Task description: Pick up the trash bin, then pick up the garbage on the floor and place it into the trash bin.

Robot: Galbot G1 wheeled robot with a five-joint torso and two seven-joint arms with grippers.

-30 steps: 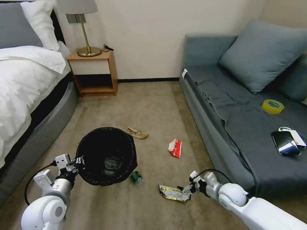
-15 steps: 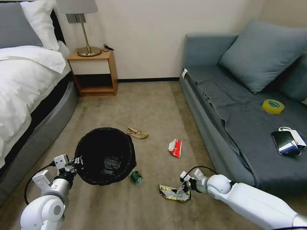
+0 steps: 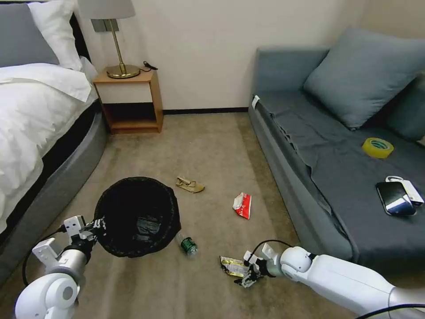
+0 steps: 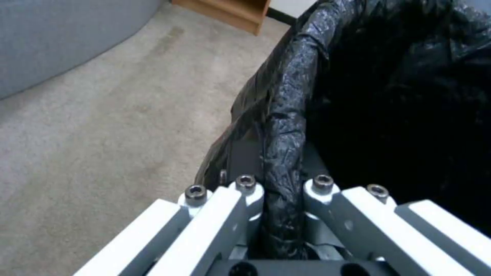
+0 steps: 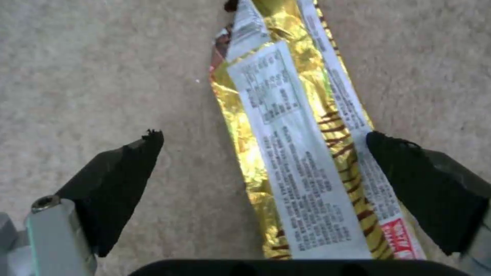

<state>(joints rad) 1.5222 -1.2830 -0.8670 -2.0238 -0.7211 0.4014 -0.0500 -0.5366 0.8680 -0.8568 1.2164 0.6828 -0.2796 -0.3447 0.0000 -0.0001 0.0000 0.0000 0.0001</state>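
A shiny gold-and-dark snack wrapper [image 3: 231,266] lies flat on the carpet, near and right of centre, printed panel facing up. The right gripper [image 3: 249,275] sits low over its near end, fingers spread wide, the wrapper between them and not yet held. To grasp it well, the fingertips probably need to press into the carpet and close across the narrow width. To the left, the left gripper [image 3: 94,226] is clamped on the black-lined trash bin [image 3: 135,215] rim.

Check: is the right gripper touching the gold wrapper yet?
Cannot tell. In the right wrist view the right gripper is open, one fingertip overlapping the gold wrapper, but contact or gap isn't plain.
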